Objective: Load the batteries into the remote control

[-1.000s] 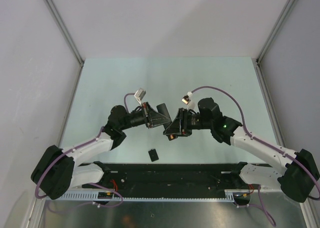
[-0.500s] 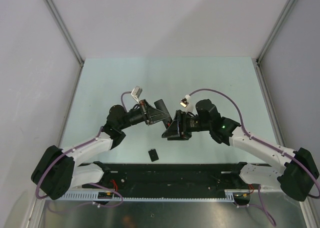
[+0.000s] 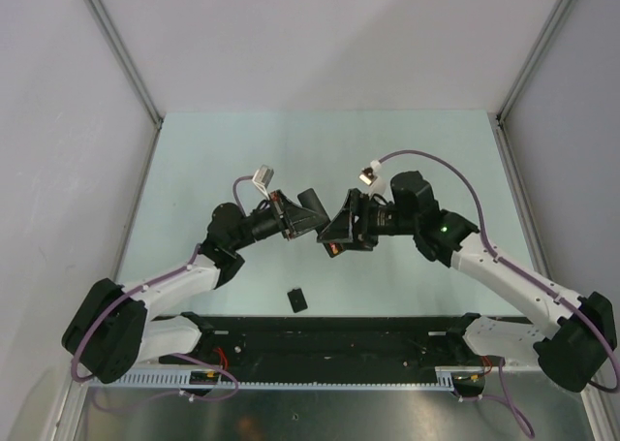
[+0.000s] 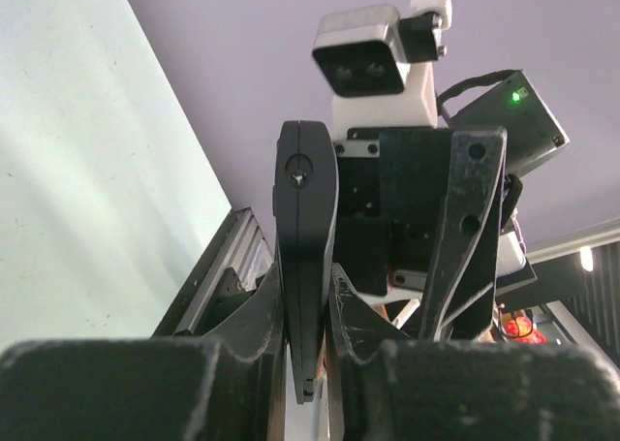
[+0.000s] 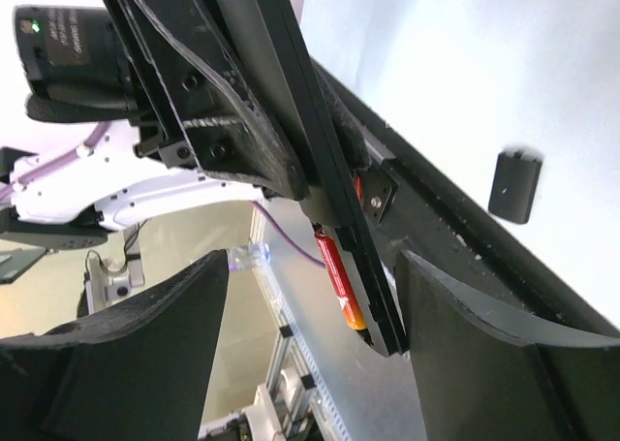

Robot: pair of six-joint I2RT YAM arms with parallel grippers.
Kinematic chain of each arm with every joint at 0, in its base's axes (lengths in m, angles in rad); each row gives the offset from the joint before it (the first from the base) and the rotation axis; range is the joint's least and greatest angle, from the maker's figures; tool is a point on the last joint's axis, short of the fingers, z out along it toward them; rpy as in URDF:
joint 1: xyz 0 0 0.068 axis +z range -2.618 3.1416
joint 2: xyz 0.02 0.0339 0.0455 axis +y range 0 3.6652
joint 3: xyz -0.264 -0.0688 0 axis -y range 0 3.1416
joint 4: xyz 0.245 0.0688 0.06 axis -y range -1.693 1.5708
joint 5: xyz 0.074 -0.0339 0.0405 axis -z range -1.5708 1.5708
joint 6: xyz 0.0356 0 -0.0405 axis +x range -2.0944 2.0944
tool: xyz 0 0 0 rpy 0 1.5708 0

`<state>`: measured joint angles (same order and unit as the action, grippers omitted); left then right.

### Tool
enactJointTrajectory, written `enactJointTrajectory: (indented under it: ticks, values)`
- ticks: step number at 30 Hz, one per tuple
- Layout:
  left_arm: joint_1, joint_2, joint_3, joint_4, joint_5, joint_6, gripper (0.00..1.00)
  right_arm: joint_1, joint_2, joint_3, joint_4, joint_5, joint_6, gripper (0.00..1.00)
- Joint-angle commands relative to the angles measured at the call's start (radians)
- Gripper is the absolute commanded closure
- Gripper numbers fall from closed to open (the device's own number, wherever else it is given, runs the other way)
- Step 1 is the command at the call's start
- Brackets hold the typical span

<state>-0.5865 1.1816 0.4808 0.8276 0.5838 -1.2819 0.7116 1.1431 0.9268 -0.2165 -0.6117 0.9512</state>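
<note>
My left gripper (image 3: 308, 218) is shut on the remote control (image 3: 312, 206), a slim black bar held above the table. In the left wrist view the remote control (image 4: 305, 237) stands edge-on, pinched between the fingers (image 4: 373, 325). The right wrist view shows the remote control (image 5: 291, 121) slanting down, with a red-orange battery (image 5: 339, 278) lying in its lower end. My right gripper (image 5: 315, 315) is open, its wide pads (image 5: 484, 354) either side of that end and touching neither remote nor battery. From above, the right gripper (image 3: 337, 236) faces the left one closely.
A small black squarish cover (image 3: 298, 299) lies on the pale green table (image 3: 194, 170) in front of the grippers; it also shows in the right wrist view as the cover (image 5: 513, 184). The black base rail (image 3: 329, 334) runs along the near edge.
My right gripper has opened wide and its arm has shifted slightly back and away. The left gripper has stayed shut on the remote, nearly still.
</note>
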Motion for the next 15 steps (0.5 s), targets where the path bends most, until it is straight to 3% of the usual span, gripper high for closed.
enactJointTrajectory:
  ticks: [1,8,15]
  values:
    - [0.002,0.007,0.012,0.031,0.004,0.027,1.00,-0.057,-0.060,0.070,-0.079,-0.014,-0.071,0.26]
    - [0.002,0.006,0.022,0.030,0.014,0.026,1.00,-0.090,-0.071,0.076,-0.159,0.010,-0.137,0.26]
    - [0.004,-0.008,0.018,0.031,0.027,0.030,1.00,-0.101,-0.062,0.076,-0.181,0.055,-0.160,0.33]
